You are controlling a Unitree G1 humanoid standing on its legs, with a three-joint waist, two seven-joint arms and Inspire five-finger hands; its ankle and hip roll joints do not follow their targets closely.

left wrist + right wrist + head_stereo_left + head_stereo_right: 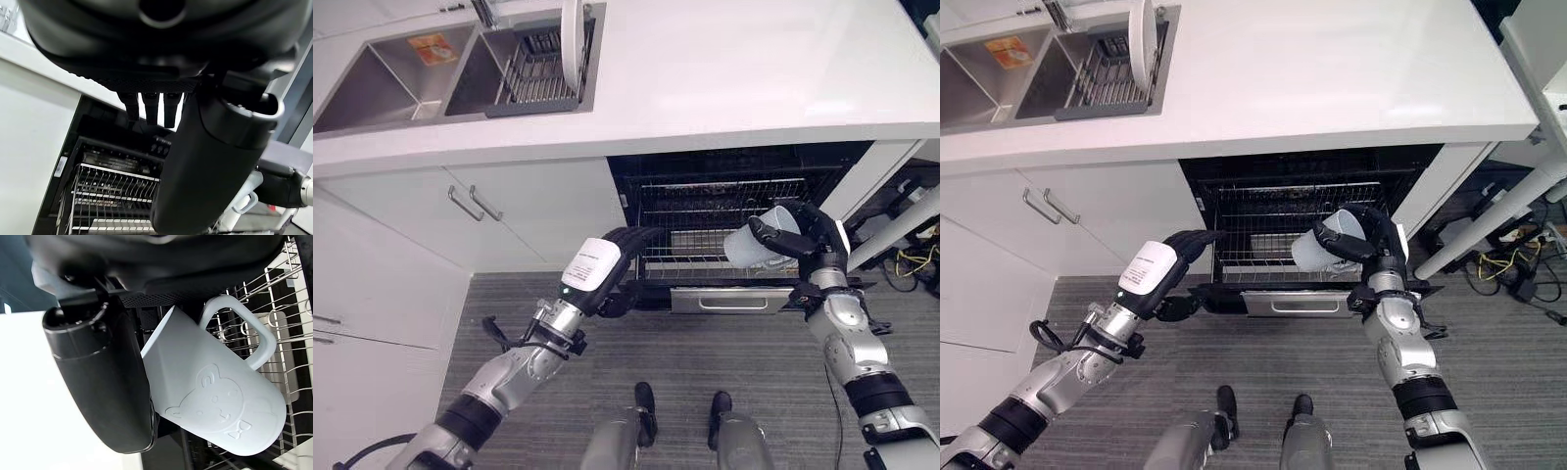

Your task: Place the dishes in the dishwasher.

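White countertop (724, 69): is spanning the far side, with the steel sink (382, 83) set in at far left.
Dishwasher (734, 211): is standing open below the countertop, its wire rack (705, 230) drawn out toward the near side.
Drying rack (543, 64): is sitting in the sink's right basin, holding a white plate (571, 44) upright.
Left hand (607, 264): is reaching toward the dishwasher's left edge, fingers extended and relaxed, holding nothing.
Right hand (808, 240): is gripping the pale blue mug (215, 396), thumb and fingers curled around its body.
Mug position: is hanging tilted above the right part of the wire rack, handle turned toward the palm.
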